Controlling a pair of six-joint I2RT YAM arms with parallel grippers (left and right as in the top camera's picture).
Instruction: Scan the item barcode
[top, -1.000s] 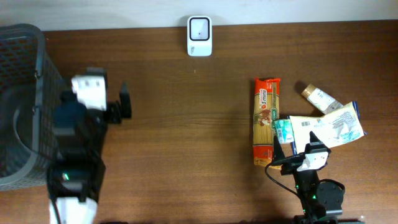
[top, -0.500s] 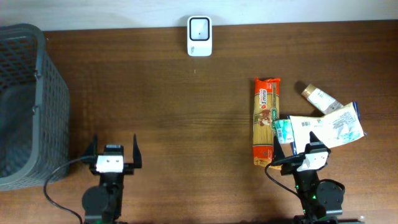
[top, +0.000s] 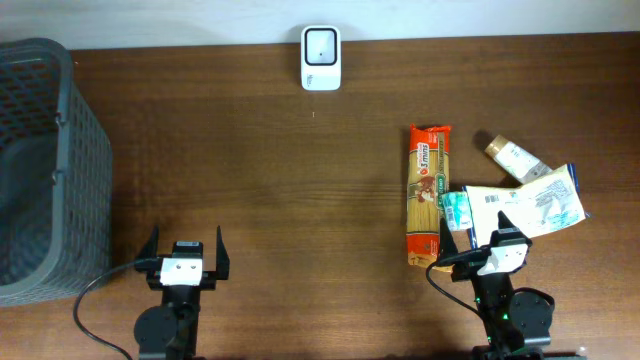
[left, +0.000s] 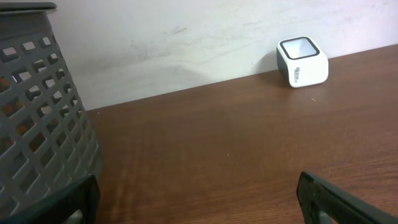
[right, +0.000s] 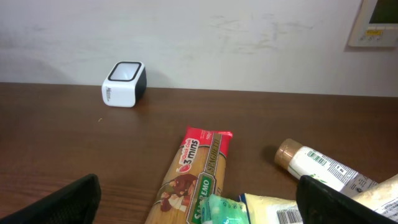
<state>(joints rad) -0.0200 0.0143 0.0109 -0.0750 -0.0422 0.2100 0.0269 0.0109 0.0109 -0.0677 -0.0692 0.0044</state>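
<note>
Overhead: items are sitting in a cluster at mid-right of frame. The spaghetti pack (top: 427, 194) is lying w/ its long axis running top-to-bottom, the small bottle (top: 511, 156) upper right of it, the flat pouch (top: 530, 207) and a green-white packet (top: 456, 209) just beside its lower end. The right tool (top: 487, 244) is sitting directly below the cluster, jaws wide, holding nothing, so the right arm is clearly nearer. The left tool (top: 185, 254) is resting at lower left, also wide and empty, well apart from the items. The scanner (top: 321, 57) is standing at top centre by the wall; the basket (top: 60, 165) at far left.

Left wrist: showing the scanner (left: 301, 61) upper right, the basket (left: 37, 112) at left, bare desk (left: 217, 149); no items.

Right wrist: the spaghetti pack (right: 189, 180) is pointing away from the camera at lower centre, the bottle (right: 314, 163) to its right, the scanner (right: 124, 84) upper left.
</note>
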